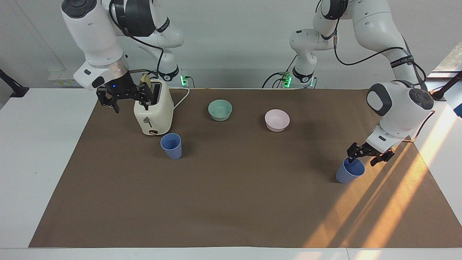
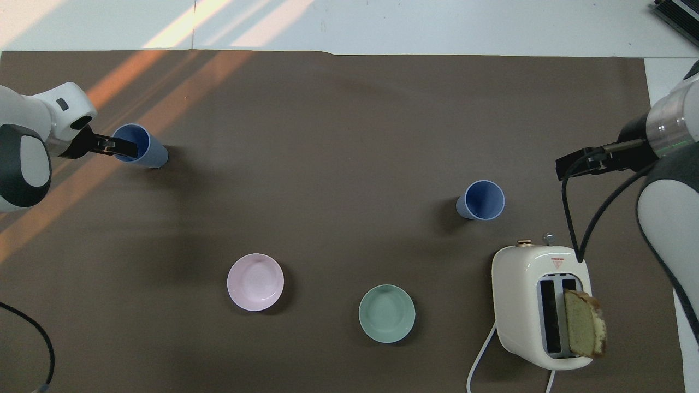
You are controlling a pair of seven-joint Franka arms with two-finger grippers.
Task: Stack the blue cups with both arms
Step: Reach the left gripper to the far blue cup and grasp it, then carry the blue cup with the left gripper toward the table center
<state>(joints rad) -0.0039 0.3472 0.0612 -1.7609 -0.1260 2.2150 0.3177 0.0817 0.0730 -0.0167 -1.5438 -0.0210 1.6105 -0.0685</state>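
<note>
**Left end effector at the rim of 1 blue cup; right arm waits by the toaster**

I see 2 blue cups standing upright and well apart on the brown mat that covers the desk [image 1: 21, 151]. The first blue cup [image 1: 349, 170] [image 2: 138, 146] sits toward the left arm's end of the desk, farther from the robots than the pink bowl [image 1: 277, 120] [image 2: 255, 281]. My left end effector [image 1: 364, 156] [image 2: 112, 146] is right at this cup's mouth: in the facing view its fingers are spread wide, with 1 fingertip over the rim nearest the robots and the other just outside the cup wall. I cannot tell whether either finger touches the cup yet. It holds nothing.

The second blue cup [image 1: 171, 145] [image 2: 481, 200] stands toward the right arm's end, just beside the cream toaster [image 1: 153, 112] [image 2: 540, 305] and farther from the robots than it. A slice of bread [image 2: 584, 323] sticks up out of 1 toaster slot.

My right end effector [image 1: 124, 100] [image 2: 581, 162] hangs in the air beside the toaster's top, fingers spread wide and empty; that arm waits.

The mint-green bowl [image 1: 220, 109] [image 2: 386, 313] sits between the toaster and the pink bowl, with both bowls nearer to the robots than either cup.
</note>
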